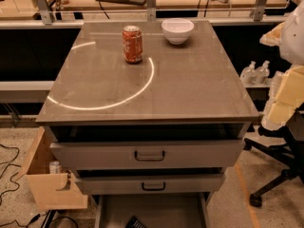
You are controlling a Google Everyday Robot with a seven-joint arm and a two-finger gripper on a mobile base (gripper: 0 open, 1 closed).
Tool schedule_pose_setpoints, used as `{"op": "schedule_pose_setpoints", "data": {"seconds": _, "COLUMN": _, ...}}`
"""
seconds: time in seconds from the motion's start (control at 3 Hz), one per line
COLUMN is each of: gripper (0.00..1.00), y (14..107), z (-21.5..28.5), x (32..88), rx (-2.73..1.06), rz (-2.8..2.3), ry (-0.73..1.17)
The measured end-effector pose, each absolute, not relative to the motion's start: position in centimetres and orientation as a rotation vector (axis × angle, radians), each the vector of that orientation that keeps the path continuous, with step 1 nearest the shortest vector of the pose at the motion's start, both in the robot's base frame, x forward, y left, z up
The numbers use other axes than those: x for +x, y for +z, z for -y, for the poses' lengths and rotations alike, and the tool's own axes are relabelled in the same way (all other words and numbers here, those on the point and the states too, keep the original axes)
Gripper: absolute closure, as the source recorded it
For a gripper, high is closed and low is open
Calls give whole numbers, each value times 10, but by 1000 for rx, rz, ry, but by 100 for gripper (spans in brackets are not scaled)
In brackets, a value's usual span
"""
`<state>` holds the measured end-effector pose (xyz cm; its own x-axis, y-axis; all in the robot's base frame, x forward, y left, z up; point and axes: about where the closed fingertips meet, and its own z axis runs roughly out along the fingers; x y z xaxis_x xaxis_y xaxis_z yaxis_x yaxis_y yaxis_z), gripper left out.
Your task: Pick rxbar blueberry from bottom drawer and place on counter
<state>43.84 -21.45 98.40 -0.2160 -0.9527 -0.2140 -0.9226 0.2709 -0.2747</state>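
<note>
From my station the hand (284, 101) hangs at the right edge of the view, higher than the front lip of the cabinet and off to its side, touching nothing. It is wide open, and I see nothing in it. Well below it and to its left, the bottom drawer (161, 210) is pulled out, which leaves its flat grey floor open from above. The rxbar blueberry (136, 223) lies there as a dark sliver near the front of the drawer, partly cut off by the frame. The two drawers above, the upper front (149, 153) and the lower front (153, 183), stick out only a little, so I judge they leave a clear drop into the bottom one. To the hand's left, lower than it, is the surface (199, 87), where the bar has to end up. A soda can (132, 43) stands upright inside the white arc (151, 75), and a white bowl (177, 30) sits at the back edge. Both are far from the hand, so the near right part of the surface looks the easiest spot to set the bar down. As I read it, the task is unstarted, and the reach must first go down and leftward while staying clear of the protruding drawer fronts.
</note>
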Motion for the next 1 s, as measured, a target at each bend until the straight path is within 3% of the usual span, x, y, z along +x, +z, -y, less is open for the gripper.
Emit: {"op": "schedule_pose_setpoints", "data": {"seconds": 1.0, "gripper": 0, "y": 921, "z": 225, "x": 415, "rx": -1602, "rz": -2227, "ry": -18}}
